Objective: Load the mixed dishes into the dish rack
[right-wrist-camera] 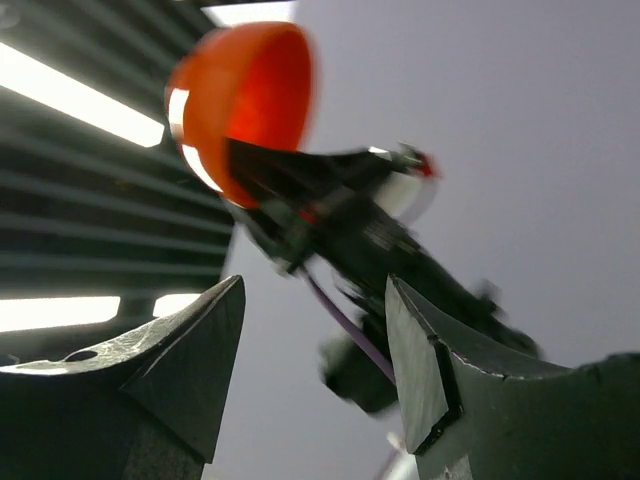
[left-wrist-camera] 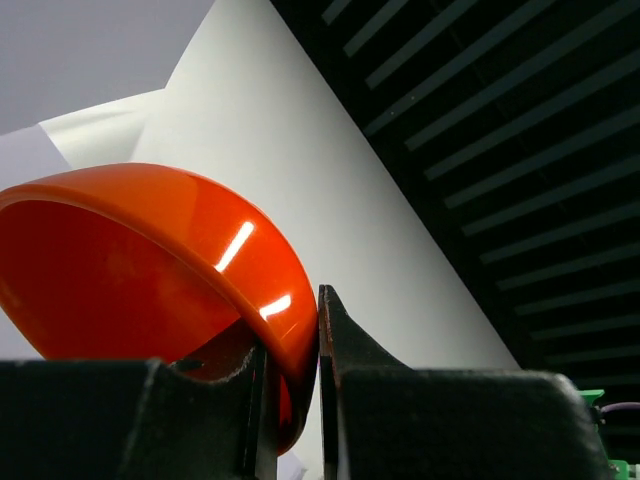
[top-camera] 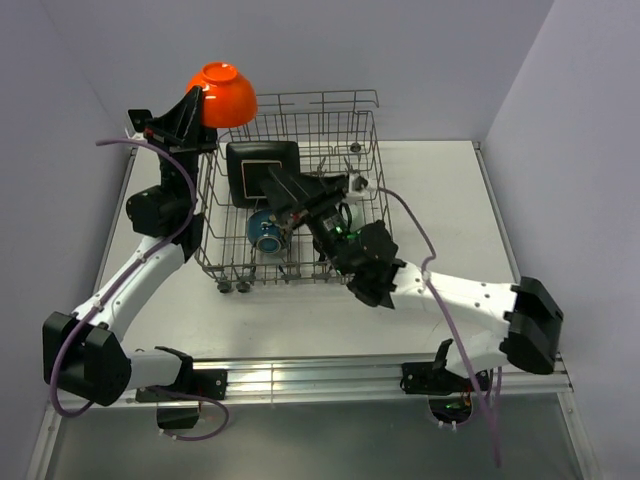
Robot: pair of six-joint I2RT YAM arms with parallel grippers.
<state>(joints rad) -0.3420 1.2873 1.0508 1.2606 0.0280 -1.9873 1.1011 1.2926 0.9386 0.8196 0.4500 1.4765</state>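
My left pincer (top-camera: pixel 204 100) is clamping the rim of the small orange bowl (top-camera: pixel 226 93), one finger inside the bowl and the other against its glossy outer wall (the left wrist view shows the wall pinched between the two pads, with the pincer (left-wrist-camera: pixel 318 305) nearly closed on it). The small orange bowl (left-wrist-camera: pixel 150 250) is hanging clear of the bench (top-camera: pixel 430 190), turned with its foot uppermost and its mouth facing down, by the rear left corner of the dish rack (top-camera: pixel 376 170). My right pincer (top-camera: pixel 278 192) is held high above the dish rack, coming from the near right side, and it is standing open with nothing between its fingers; in the right wrist view the gap in the pincer (right-wrist-camera: pixel 315 288) is framing only the ceiling, the left arm and the small orange bowl (right-wrist-camera: pixel 245 100) beyond. The black square plate (top-camera: pixel 262 168) is leaning upright in the rear left part of the rack, and the right pincer is overlapping its lower right corner in the top view, but is high above it. The blue round bowl (top-camera: pixel 265 232) is sitting in the rack near the front, below that pincer.
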